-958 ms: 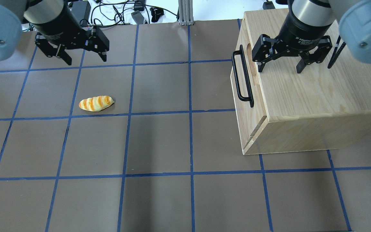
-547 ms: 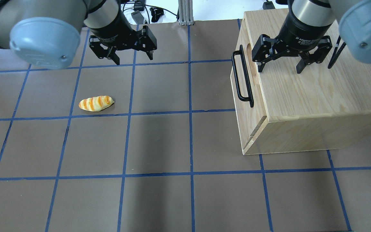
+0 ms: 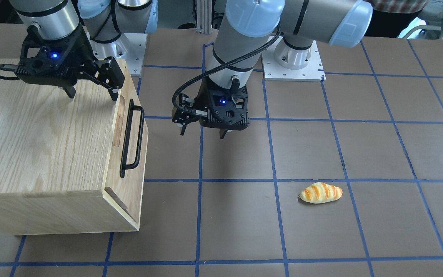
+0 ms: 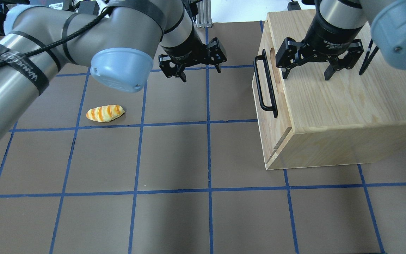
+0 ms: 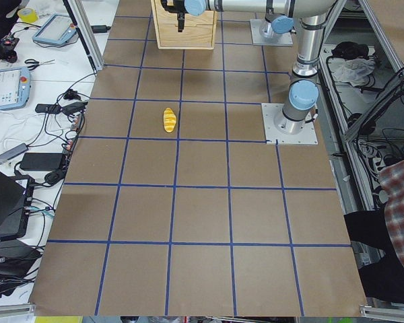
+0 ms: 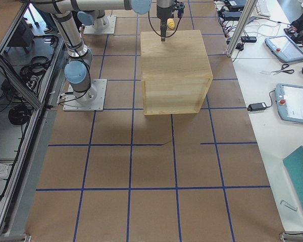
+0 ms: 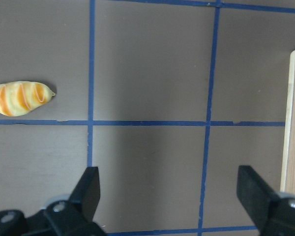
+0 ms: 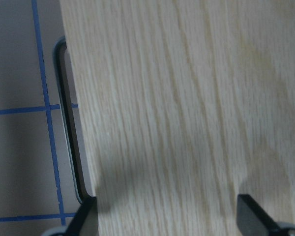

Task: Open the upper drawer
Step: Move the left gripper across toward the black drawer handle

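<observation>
The cabinet (image 4: 347,98) is a plain box of pale oak with long, open grain, square corners and a flat top. It sits on a worktop (image 4: 174,158) covered in matt brown paper, which is ruled into squares with blue tape. The drawer (image 4: 281,121) is at the top of the cabinet's front face, pushed in and flush with the body. A thin seam shows at the near corner. An oval slot (image 4: 272,67) is cut into its top edge. Its handle (image 4: 263,84) is a long, thin black metal bar that stands proud of the wood and bends in at both ends.

The right gripper (image 4: 306,77) hangs over the cabinet top, just behind the front edge and the slot. Its black fingers are spread wide and hold nothing, and I cannot tell whether they touch the wood. The left gripper (image 4: 201,74) is out in front of the cabinet's face, above the worktop and apart from the handle. It too is spread wide and empty, fingers pointing down.

Farther out from that face, beyond the left gripper, lies a small glossy bread roll (image 4: 105,113), yellow with orange stripes and tapered at both ends. Between the roll and the cabinet's front there is only flat brown paper.
</observation>
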Motion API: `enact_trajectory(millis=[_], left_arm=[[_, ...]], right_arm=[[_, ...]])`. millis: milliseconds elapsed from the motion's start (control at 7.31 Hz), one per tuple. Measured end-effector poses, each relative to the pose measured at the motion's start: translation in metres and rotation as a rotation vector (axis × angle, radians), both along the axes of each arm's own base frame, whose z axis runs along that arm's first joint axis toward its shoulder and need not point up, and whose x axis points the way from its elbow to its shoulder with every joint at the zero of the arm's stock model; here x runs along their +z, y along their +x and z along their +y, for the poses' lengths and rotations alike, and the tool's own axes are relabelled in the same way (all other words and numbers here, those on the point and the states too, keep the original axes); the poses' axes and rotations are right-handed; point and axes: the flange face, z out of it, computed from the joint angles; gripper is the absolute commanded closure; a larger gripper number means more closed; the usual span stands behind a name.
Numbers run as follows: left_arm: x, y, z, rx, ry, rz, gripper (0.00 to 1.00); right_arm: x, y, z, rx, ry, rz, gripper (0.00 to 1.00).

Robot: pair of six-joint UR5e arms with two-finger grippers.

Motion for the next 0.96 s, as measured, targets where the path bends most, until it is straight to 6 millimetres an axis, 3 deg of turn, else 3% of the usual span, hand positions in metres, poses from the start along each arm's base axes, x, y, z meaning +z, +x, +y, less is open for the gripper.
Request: enact_trajectory(millis=[274, 958], left_arm=[[-0.008, -0.027, -0.001, 0.012, 0.011, 0.053, 0.00], [-0.023, -0.068, -0.008, 0.071, 0.051, 0.111, 0.00]], right_arm=[[0.000, 0.000, 0.000, 0.000, 0.000, 0.000, 0.00], [0.000, 0.000, 0.000, 0.000, 0.000, 0.000, 0.00]])
